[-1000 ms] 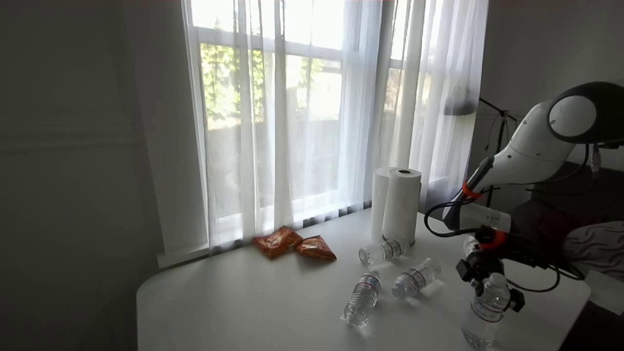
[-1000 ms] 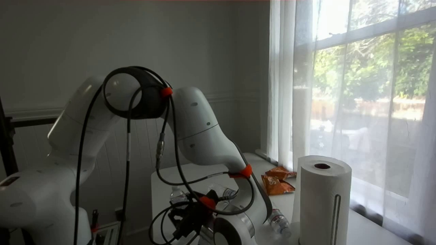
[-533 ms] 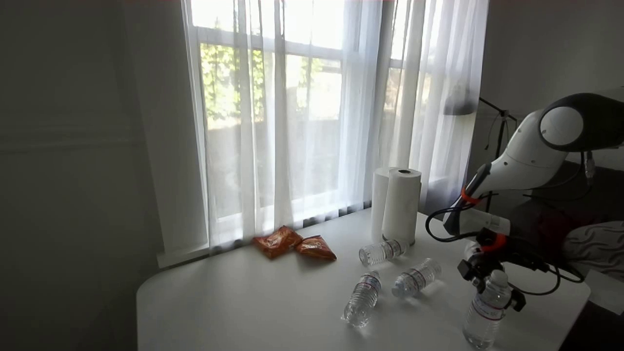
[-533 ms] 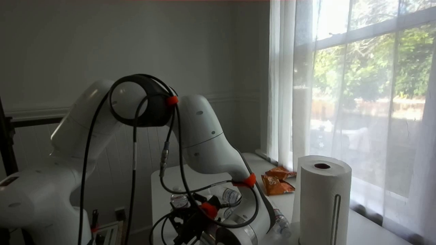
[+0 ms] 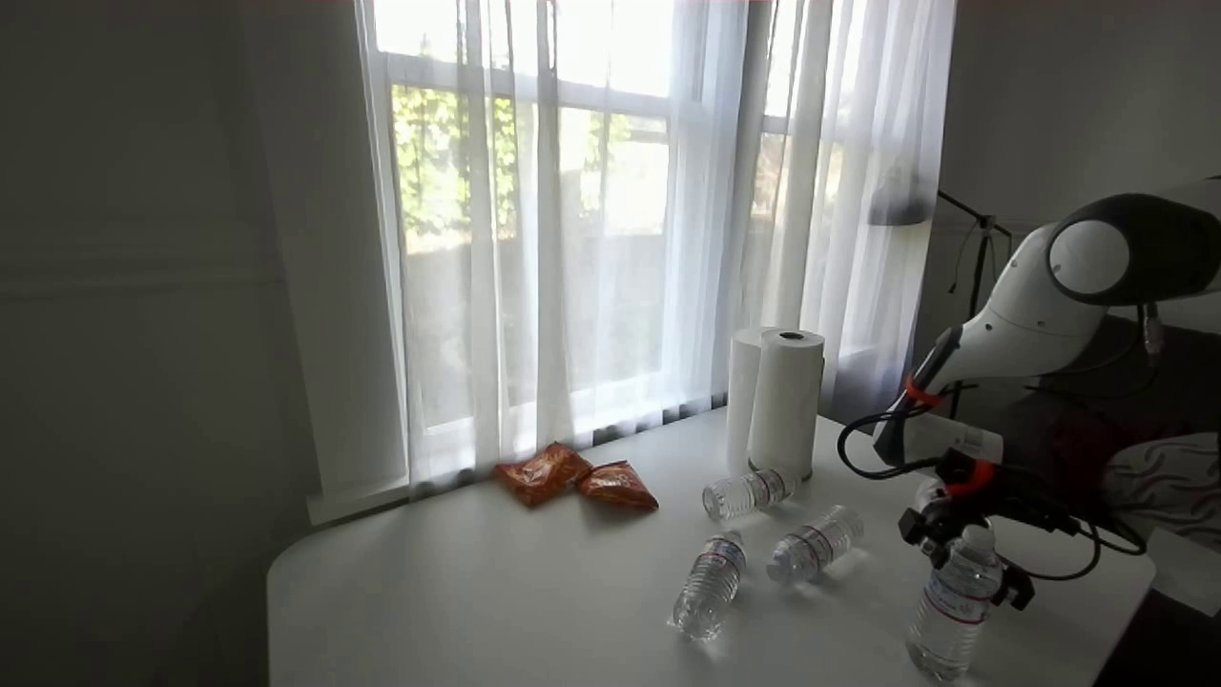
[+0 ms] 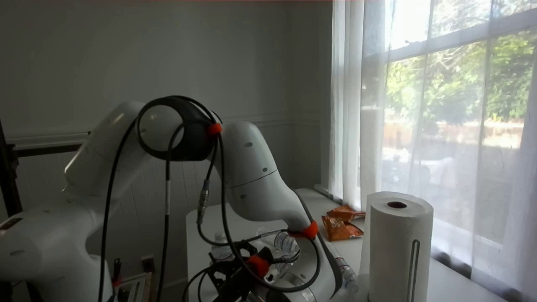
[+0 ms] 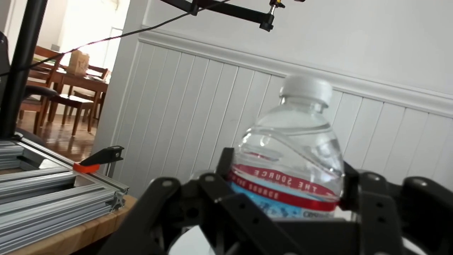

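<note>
The water bottle [image 5: 954, 611] is roughly upright, cap [image 7: 308, 88] uppermost, well apart from the paper towel roll [image 5: 792, 405]. A waterline shows up by its shoulder, so it is probably near full and fairly heavy for its size. Its thin clear plastic will likely flex under a squeeze and could slide through a light grip, though it should not break. The best place to take hold is probably round the label [image 7: 283, 193], below the sloping shoulder. The fingers [image 7: 225, 163] are about there, parted by the bottle's width, one on each side, and now opening around it. Whether its base touches the worktop [image 5: 477, 592] I cannot tell. In an exterior view, a loose bottle [image 5: 749, 494] lies on its side just beside the roll, a second bottle [image 5: 816, 546] near the roll, and a third bottle [image 5: 711, 585] farther from it. An orange snack bag [image 5: 618, 486] lies apart from the roll, with another snack bag [image 5: 546, 474] a little farther from it.
</note>
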You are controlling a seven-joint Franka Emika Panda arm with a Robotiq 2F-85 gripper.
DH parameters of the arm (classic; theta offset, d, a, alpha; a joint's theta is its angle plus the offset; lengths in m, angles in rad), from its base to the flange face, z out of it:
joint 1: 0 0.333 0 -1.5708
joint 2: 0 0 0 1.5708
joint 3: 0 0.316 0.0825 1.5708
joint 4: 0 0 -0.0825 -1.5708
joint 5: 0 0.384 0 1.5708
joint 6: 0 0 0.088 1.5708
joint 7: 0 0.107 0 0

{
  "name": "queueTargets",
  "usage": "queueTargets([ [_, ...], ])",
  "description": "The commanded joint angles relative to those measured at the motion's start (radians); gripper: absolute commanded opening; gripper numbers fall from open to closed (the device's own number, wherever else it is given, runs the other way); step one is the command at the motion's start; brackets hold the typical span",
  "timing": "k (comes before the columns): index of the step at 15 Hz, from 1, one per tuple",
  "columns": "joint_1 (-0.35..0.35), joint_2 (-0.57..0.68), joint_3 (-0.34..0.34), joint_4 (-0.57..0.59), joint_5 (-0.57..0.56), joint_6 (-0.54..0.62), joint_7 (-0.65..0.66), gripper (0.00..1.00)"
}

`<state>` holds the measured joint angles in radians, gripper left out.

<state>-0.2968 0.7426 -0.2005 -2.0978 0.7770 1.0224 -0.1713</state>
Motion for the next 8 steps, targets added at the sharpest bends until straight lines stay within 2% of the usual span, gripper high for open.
queueTargets([
  [1,-0.001,0.005,-0.02,0.015,0.015,-0.029,0.012,0.92],
  [2,0.001,-0.007,-0.026,0.009,0.015,-0.024,0.017,0.98],
  [3,0.005,-0.019,-0.032,0.003,0.016,-0.02,0.023,1.0],
  [8,0.024,-0.087,-0.073,-0.026,0.026,0.015,0.1,1.0],
])
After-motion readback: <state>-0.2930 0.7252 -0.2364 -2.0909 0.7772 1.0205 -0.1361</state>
